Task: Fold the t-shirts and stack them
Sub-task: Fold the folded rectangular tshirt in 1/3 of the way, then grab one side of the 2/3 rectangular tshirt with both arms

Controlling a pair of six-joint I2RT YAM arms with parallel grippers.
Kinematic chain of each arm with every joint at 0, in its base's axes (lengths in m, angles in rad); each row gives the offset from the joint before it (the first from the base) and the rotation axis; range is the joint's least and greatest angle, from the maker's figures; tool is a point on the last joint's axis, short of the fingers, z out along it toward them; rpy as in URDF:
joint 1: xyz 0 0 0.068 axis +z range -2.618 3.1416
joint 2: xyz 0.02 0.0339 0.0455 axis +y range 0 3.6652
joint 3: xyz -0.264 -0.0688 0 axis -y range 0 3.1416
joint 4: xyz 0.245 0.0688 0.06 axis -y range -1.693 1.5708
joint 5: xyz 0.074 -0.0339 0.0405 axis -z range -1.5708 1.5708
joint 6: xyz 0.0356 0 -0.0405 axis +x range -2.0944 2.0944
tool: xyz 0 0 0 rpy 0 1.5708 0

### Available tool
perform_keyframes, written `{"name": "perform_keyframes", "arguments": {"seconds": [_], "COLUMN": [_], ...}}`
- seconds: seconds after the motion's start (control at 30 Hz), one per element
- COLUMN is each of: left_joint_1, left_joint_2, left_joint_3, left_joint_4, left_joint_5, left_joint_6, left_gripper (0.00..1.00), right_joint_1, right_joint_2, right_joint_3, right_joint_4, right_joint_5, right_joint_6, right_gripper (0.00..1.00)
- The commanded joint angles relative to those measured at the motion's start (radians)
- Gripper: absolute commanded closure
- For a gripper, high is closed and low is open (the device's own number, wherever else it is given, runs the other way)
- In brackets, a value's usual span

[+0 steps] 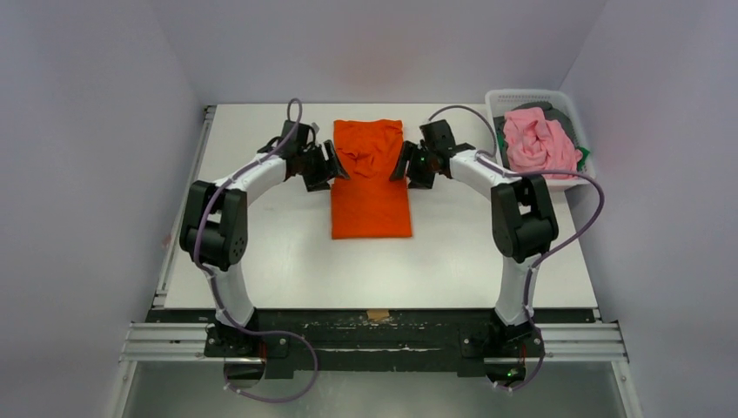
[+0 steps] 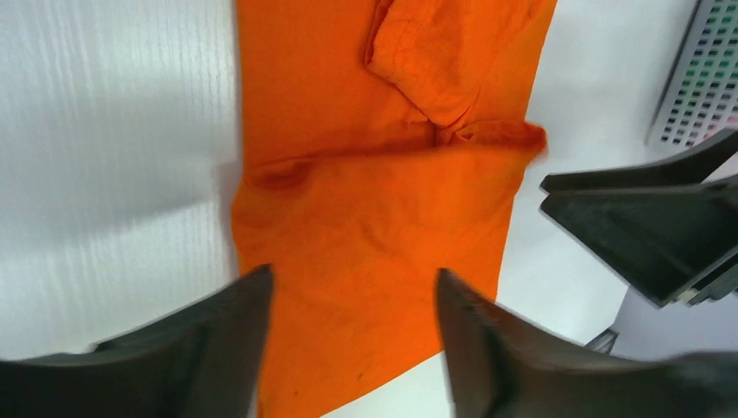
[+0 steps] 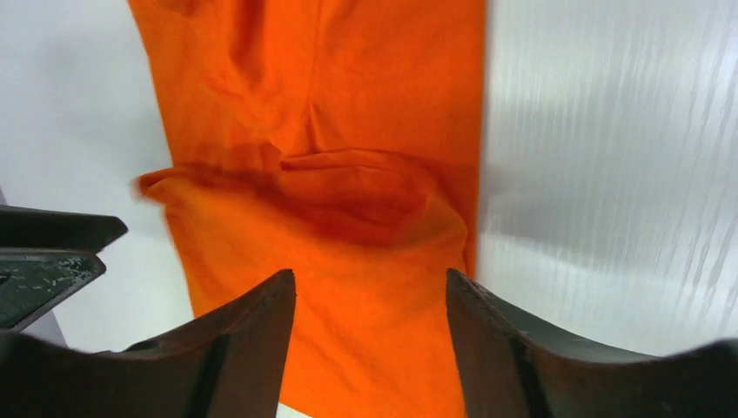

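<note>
Orange t-shirt [image 1: 372, 187] lies on the counter [image 1: 261, 252], midway between the left and right edges and reaching close to the far edge, folded into a long narrow strip. Its far half is rumpled, with a ridge of cloth bunched across it. My left claw [image 1: 325, 165] is just beside the shirt's left edge and my right claw [image 1: 405, 165] just beside its right edge, both level with that rumpled part. Both claws are spread wide and pinch nothing; each wrist view shows orange cloth in the gap between the fingers. Whether the fingertips touch the cloth, I cannot tell. At the far right corner a white basket [image 1: 522, 92] holds a pink t-shirt [image 1: 535, 144] heaped over darker shirts [image 1: 567, 117].
</note>
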Motion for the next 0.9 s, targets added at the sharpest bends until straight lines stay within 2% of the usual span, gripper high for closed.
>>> {"name": "perform_keyframes", "arguments": {"seconds": [0.0,0.03,0.07,0.27,0.47,0.6,0.87], "left_joint_1": [0.037,0.037,0.036,0.025,-0.035,-0.045,-0.052], "left_joint_2": [-0.032,-0.055,-0.085,-0.282,-0.421,-0.438,-0.301], "left_joint_3": [0.087,0.08,0.065,-0.197,-0.442,-0.515,-0.513], "left_joint_4": [-0.025,-0.021,-0.015,0.017,0.039,0.087,0.156], "left_joint_5": [0.066,0.066,0.066,0.066,0.018,0.007,0.017], "left_joint_6": [0.018,0.023,0.023,0.033,0.013,-0.022,-0.049], "left_gripper": [0.21,0.05,0.0,0.0,0.0,0.1,0.36], "right_joint_1": [-0.027,-0.026,-0.027,-0.025,-0.019,0.0,0.019], "right_joint_2": [-0.037,-0.058,-0.082,-0.257,-0.398,-0.424,-0.379], "right_joint_3": [0.095,0.083,0.057,-0.235,-0.497,-0.562,-0.583], "right_joint_4": [0.017,0.019,0.029,0.057,0.113,0.135,0.165], "right_joint_5": [-0.034,-0.033,-0.034,-0.015,-0.04,-0.056,-0.041], "right_joint_6": [0.004,-0.005,-0.017,-0.024,0.025,0.044,0.055], "right_gripper": [0.34,0.31,0.3,0.27,0.29,0.32,0.46]}}
